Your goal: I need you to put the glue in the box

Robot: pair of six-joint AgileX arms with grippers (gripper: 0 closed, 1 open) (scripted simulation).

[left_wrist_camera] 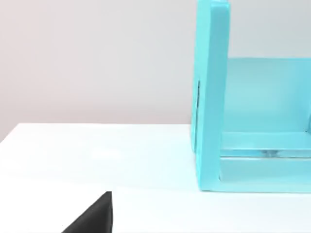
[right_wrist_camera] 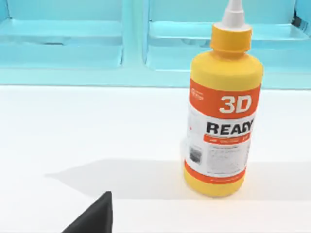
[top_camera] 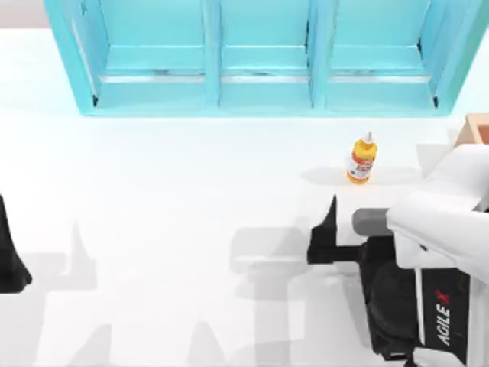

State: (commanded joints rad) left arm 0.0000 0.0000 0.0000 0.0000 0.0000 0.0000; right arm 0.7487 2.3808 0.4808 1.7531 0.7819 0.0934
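Table: broad white tabletop (top_camera: pixel 168 199), bare across the middle, cut off on every side in the top view.
Shelf: large teal shelf unit with three compartments (top_camera: pixel 263 57) along the far edge; upper part cropped away, one end wall (left_wrist_camera: pixel 211 97) close up in the left wrist view.
Right arm: white AgileX arm (top_camera: pixel 451 229) at the table's right, reaching in from the lower right and covering the surface beneath.
Right gripper: black two-finger gripper (top_camera: pixel 330 229) near the bottle, on its near side, not touching; one pointed finger visible, the other hard to make out, so spread of fingers impossible to tell.
Left gripper: black gripper (top_camera: pixel 9 256) parked at the table's left edge, mostly cut off; opening impossible to tell.
Box: tan, thick-walled container (top_camera: pixel 475 128) at the right edge, just a corner visible, rest cropped and hidden behind the arm.
Glue: small orange-yellow bottle with white pointed nozzle and white-and-red label (top_camera: pixel 361 159), upright on the table in front of the shelf's right compartment, left of the box and apart from it; label partly legible (right_wrist_camera: pixel 221 131).
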